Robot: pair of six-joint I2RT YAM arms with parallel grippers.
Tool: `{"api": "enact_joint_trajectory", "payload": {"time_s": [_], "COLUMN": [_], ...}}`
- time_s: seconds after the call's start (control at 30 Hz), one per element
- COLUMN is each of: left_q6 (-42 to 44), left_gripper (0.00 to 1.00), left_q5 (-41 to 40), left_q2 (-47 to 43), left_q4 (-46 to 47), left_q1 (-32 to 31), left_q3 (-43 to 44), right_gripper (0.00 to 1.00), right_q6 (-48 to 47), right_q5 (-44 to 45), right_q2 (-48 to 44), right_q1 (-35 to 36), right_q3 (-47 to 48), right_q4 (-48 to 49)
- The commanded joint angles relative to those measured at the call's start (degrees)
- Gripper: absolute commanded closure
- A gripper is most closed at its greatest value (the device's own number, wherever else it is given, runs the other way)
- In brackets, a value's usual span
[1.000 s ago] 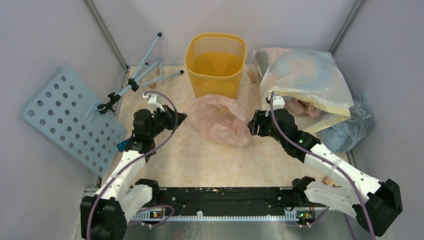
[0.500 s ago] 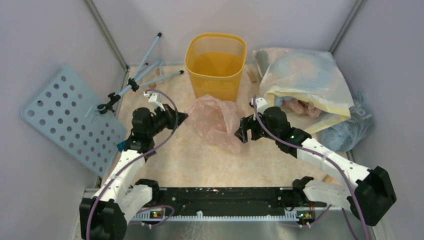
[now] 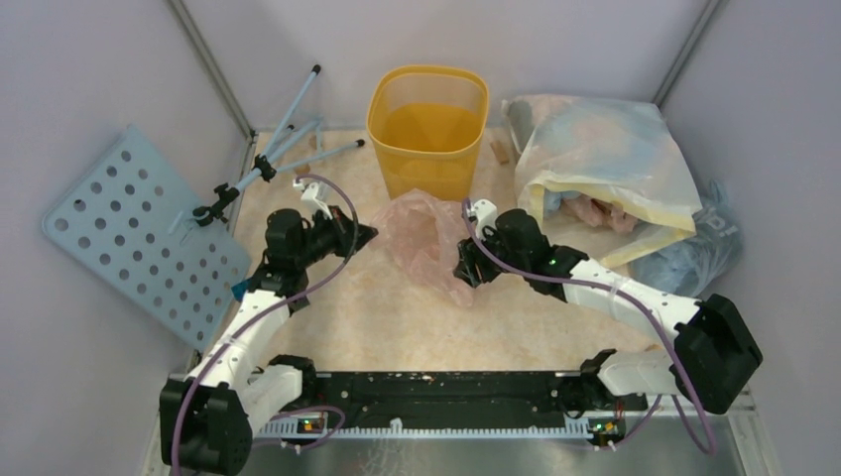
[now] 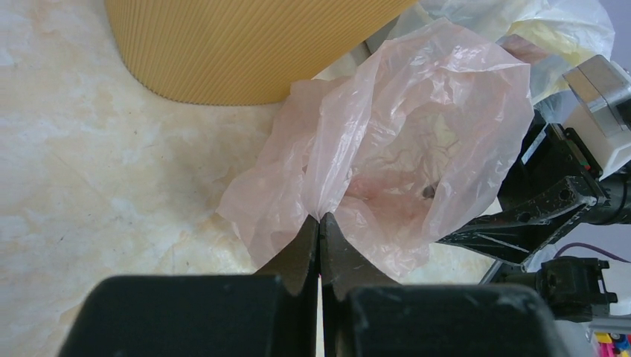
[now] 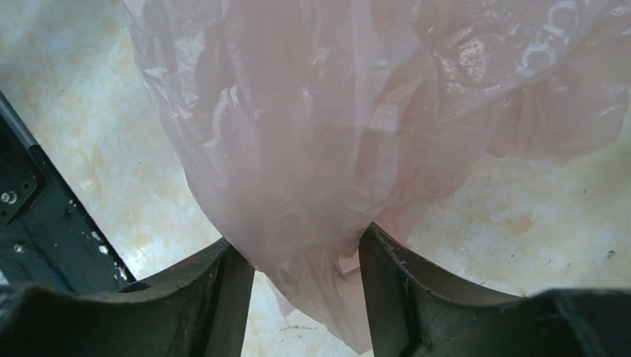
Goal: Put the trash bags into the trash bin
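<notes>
The pale pink trash bag (image 3: 426,233) hangs crumpled from my left gripper above the table just in front of the yellow-orange trash bin (image 3: 428,124). My left gripper (image 3: 367,233) is shut on the bag's left edge; in the left wrist view its tips (image 4: 320,217) pinch a fold of the film (image 4: 417,126) with the bin's ribbed wall (image 4: 245,44) behind. My right gripper (image 3: 464,268) sits at the bag's right side. Its jaws (image 5: 298,238) stand apart with a loose hanging bunch of the pink film (image 5: 320,111) between them, brushing both fingers.
A large whitish-yellow sack (image 3: 605,149) leans at the back right, with a grey-blue plastic bag (image 3: 694,253) beside it. A blue perforated panel (image 3: 129,233) and a blue folding stand (image 3: 288,149) lie at the left. Walls enclose the table on three sides.
My right arm has swung left from the bag's right edge into the bag, bunching it narrower. Its jaws widened and then narrowed around the film. The left gripper keeps its pinch.
</notes>
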Motion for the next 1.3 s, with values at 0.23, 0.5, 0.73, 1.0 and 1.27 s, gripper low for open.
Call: {"api": "enact_joint_trajectory", "payload": {"time_s": [0.23,0.5,0.73,1.0,1.27], "left_q6": [1.44,0.06,-0.02,1.39,2.12], "left_gripper": [1.0,1.0,1.0,1.0,1.0], "left_q5": [-8.1,-9.76,-11.13,-20.55,-21.0], "left_q2": [-1.38,-6.76,-12.58,-15.27,-8.68], "left_q4": [-2.48,-2.3,-6.46,-11.13,-10.26], "left_q1": [0.31,0.28,0.32,0.67,1.2], "left_q3": [2.79,-1.23,-2.69,-1.41,1.67], "right_gripper": [0.7,1.0,1.0,0.6,0.22], "right_q6": [2.14,11.89,40.9,23.42,11.82], "right_q5": [4.45,41.87,68.16,47.05,18.41], "right_q2": [-4.56,-1.97,0.46,0.55,-18.98], "right_q1": [1.93,1.88,-4.11,-9.7,-9.7], "right_q3": [2.91,7.75,10.0,7.55,-9.34], "right_q4": [-2.46,-8.76,-20.04,-10.97,5.87]}}
